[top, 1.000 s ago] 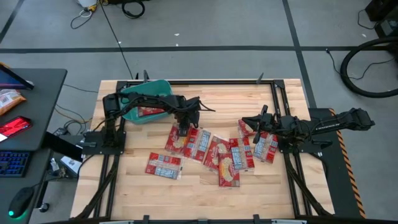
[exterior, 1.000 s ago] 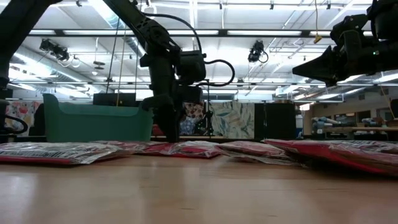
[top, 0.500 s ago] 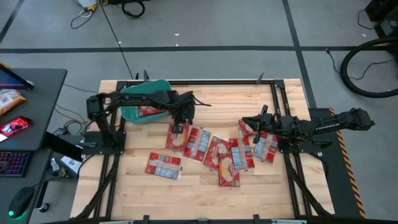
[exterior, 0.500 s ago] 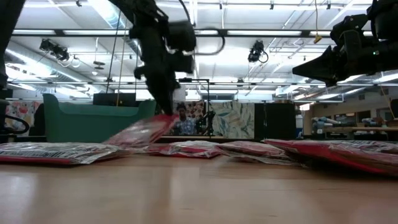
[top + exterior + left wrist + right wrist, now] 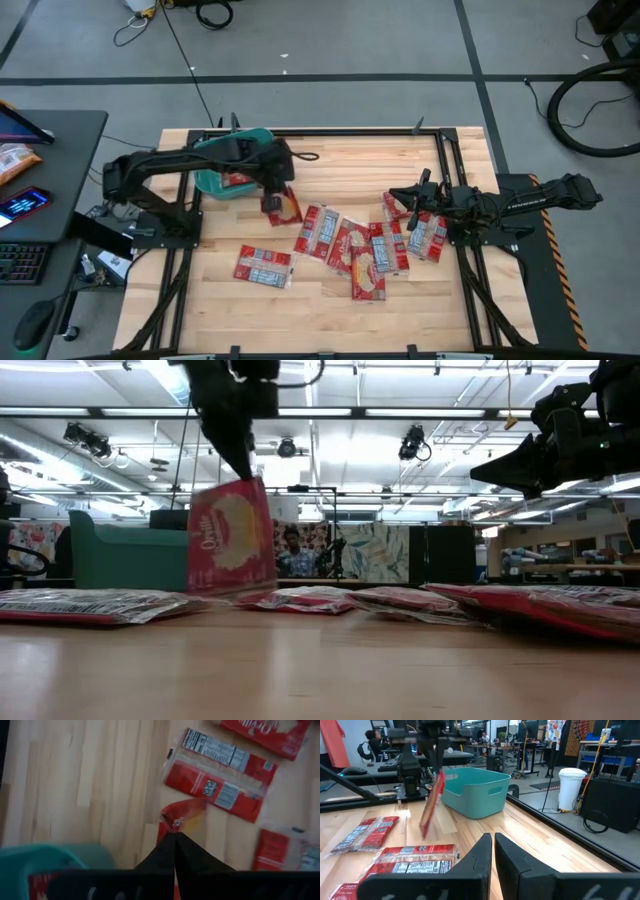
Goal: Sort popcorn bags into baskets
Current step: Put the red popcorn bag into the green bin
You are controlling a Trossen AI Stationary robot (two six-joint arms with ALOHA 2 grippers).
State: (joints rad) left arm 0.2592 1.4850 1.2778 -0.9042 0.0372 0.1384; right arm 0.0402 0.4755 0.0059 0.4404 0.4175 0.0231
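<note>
My left gripper is shut on one red popcorn bag, which hangs beside the teal tub on the tub's right. The low view shows that bag with its face toward the camera, below the gripper. One red bag lies inside the tub. Several more bags lie flat on the table's middle and right, and one lies apart near the front. My right gripper hovers shut above the right end of the pile. My left gripper pinches the popcorn bag's upper edge between its two fingers, coming from above and pointing down. The bag hangs below the fingers, slightly tilted and lifted clear of the table.
A black frame rail runs along the table's far edge and down both sides. Bare wood lies between the tub and the pile. A dark desk with screens stands off the table's left. People show far off in the room.
My left gripper has risen from the pile and moved toward the table's left, toward the tub. It has taken one bag up with it: the bag lay flat, then tipped up by one end, and now hangs clear below the fingers.
</note>
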